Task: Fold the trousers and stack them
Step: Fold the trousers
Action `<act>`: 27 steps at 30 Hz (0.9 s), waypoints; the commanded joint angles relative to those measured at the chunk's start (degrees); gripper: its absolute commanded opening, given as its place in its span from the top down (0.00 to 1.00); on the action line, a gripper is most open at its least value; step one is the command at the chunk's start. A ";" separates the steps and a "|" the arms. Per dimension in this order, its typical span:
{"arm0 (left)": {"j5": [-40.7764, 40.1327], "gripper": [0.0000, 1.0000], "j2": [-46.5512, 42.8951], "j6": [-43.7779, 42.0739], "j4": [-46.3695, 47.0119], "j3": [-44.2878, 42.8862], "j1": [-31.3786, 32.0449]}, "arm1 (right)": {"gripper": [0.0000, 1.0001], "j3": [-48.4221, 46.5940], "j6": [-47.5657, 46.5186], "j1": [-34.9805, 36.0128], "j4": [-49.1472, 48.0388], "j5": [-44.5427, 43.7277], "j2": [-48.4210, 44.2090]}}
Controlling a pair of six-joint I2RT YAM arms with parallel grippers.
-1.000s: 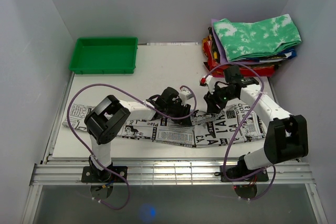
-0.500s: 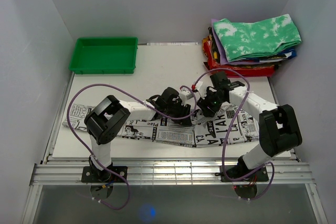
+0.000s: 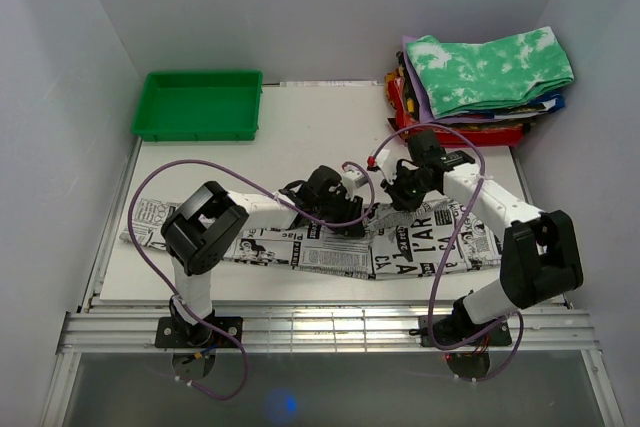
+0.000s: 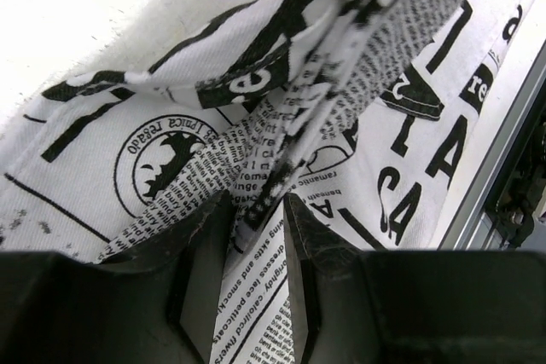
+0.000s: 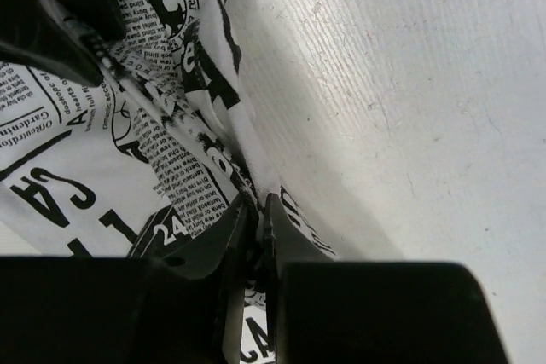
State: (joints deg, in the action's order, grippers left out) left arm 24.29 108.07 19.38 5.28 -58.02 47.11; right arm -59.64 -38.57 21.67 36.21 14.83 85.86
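The trousers (image 3: 330,252) lie lengthwise, left to right, along the near side of the bench (image 3: 300,137). At their far edge, mid-length, the left fingers (image 4: 198,240) stand open around a raised fold; the right fingers (image 5: 223,240), just beside, pinch that edge tight.

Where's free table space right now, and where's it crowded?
Free: bare table between the green tray and the clothes stack, behind the trousers. Crowded: the near strip, covered by the trousers, with the left gripper open around a fold and the right gripper pinching them mid-table.
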 commanded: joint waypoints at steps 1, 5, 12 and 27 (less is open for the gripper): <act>-4.16 0.57 1.70 -0.04 -7.21 1.24 0.35 | 0.92 -2.77 -4.14 -1.72 0.18 -4.28 -4.91; -5.40 0.56 0.21 0.40 -6.86 1.94 -0.26 | 0.92 -0.05 -7.22 -1.72 1.06 -6.21 -7.29; -2.07 0.29 -13.39 3.48 1.04 6.51 -6.15 | 0.92 4.26 -4.94 -1.72 -4.47 -11.40 -7.91; -0.65 0.34 -6.67 12.00 2.98 -3.50 -7.21 | 0.92 7.16 -4.85 0.56 -4.21 -1.56 -14.04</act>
State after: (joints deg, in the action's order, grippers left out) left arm 24.77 96.84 27.81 8.43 -59.53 39.57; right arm -53.34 -42.85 21.30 32.93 10.11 75.88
